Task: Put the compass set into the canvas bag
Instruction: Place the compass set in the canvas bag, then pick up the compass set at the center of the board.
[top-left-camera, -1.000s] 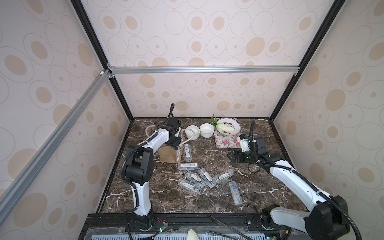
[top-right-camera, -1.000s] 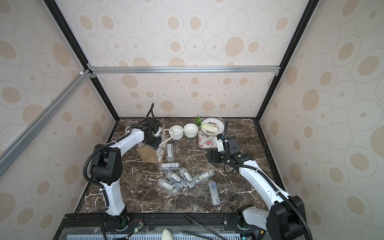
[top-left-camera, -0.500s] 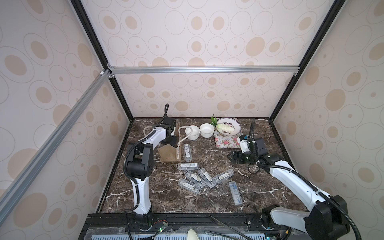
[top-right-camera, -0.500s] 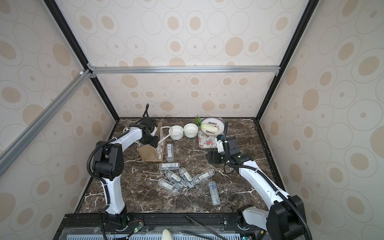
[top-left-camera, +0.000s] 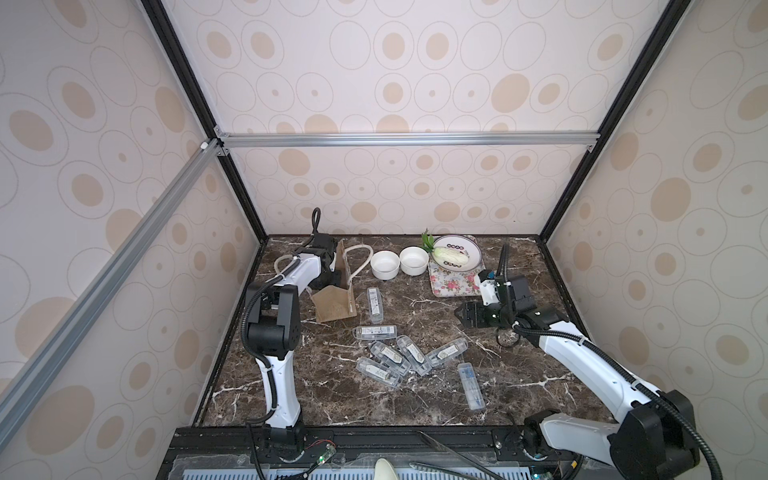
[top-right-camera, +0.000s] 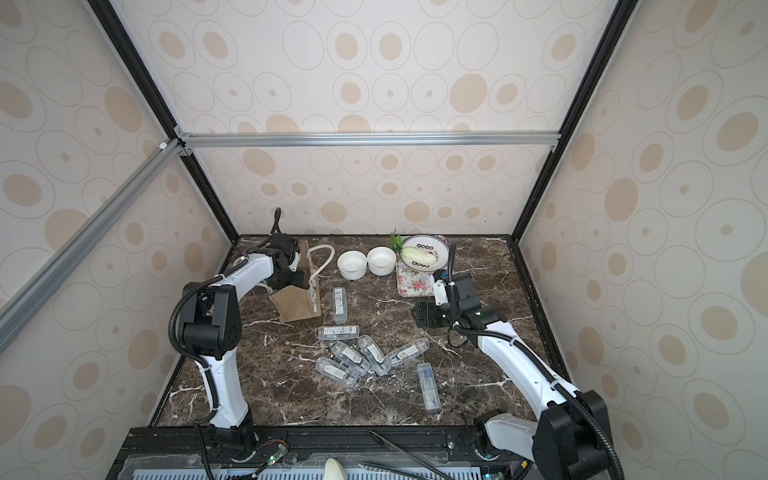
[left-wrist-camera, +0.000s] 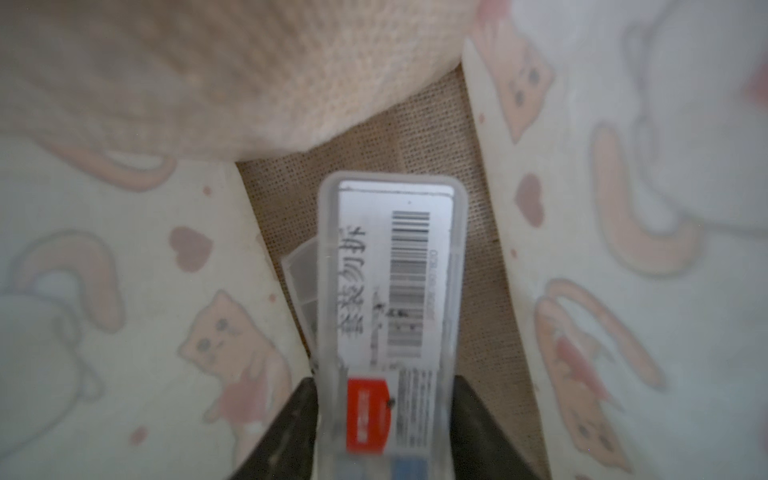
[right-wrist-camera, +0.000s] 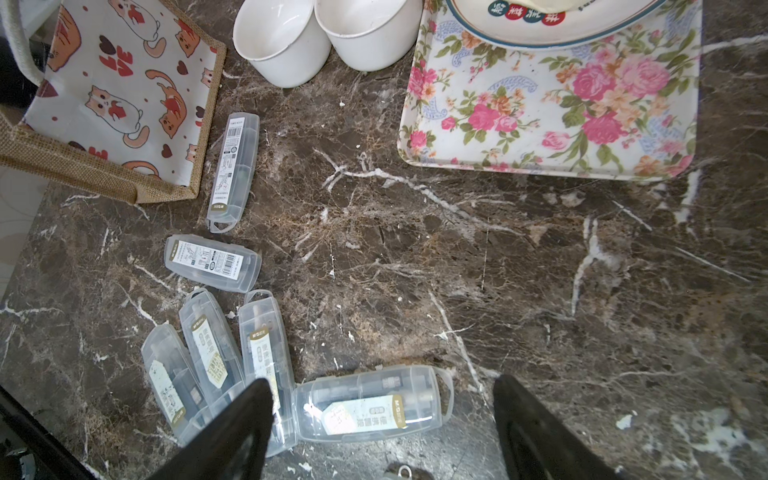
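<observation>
Compass set (left-wrist-camera: 390, 316) inside canvas bag (top-left-camera: 332, 309) at the surface's (top-left-camera: 519, 374) far left corner.
Only the left wrist view showed the clear, barcoded case between the left hand's (left-wrist-camera: 385, 384) fingers, grip impossible to tell; hand and bag had shifted toward the left edge since a second earlier; right hand's (right-wrist-camera: 382, 386) fingers stood apart.

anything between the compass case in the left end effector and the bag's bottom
The compass case is at the left end effector, inside the canvas bag. Only another clear case lies partly beneath it on the bag's floor.
</observation>
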